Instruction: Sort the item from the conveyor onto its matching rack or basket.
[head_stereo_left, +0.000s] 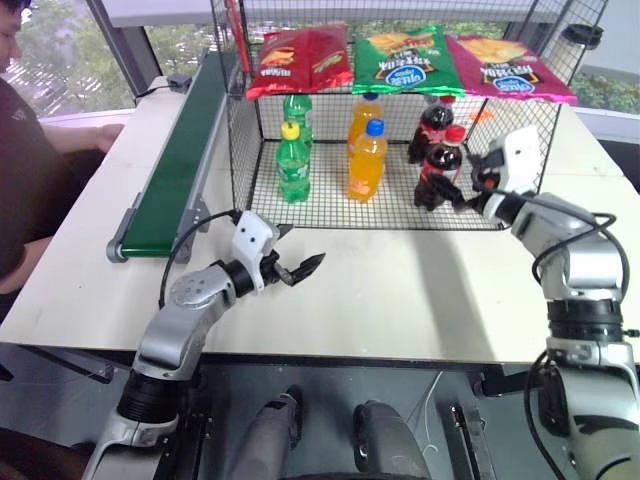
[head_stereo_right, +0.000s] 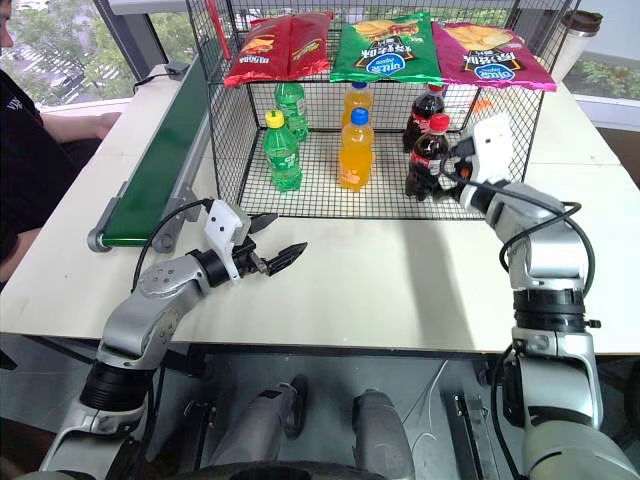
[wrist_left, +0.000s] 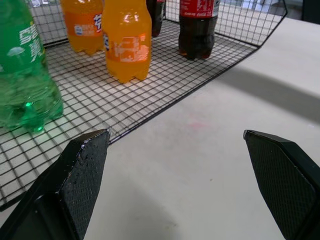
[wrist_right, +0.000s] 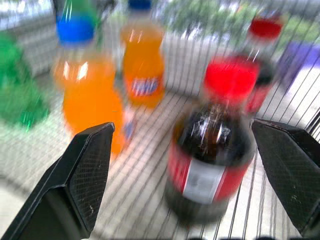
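Note:
Two cola bottles with red caps stand upright on the mesh floor at the right end of the black wire basket (head_stereo_left: 330, 212). The front cola bottle (head_stereo_left: 443, 165) is just ahead of my right gripper (head_stereo_left: 452, 186), whose fingers (wrist_right: 85, 170) are spread wide to either side of it without touching. The rear cola bottle (head_stereo_left: 435, 122) stands behind it. My left gripper (head_stereo_left: 300, 264) hangs open and holds nothing, low over the table in front of the basket. The dark-green conveyor (head_stereo_left: 182, 155) runs along the left side with no bottle on the part I see.
Two green soda bottles (head_stereo_left: 292, 160) and two orange-drink bottles (head_stereo_left: 367, 160) stand in the basket's left and middle. Chip bags (head_stereo_left: 405, 58) lie on the slanted upper shelf. A person (head_stereo_left: 25, 170) sits at the table's left. A white cup with a dark lid (head_stereo_left: 580, 38) stands back right.

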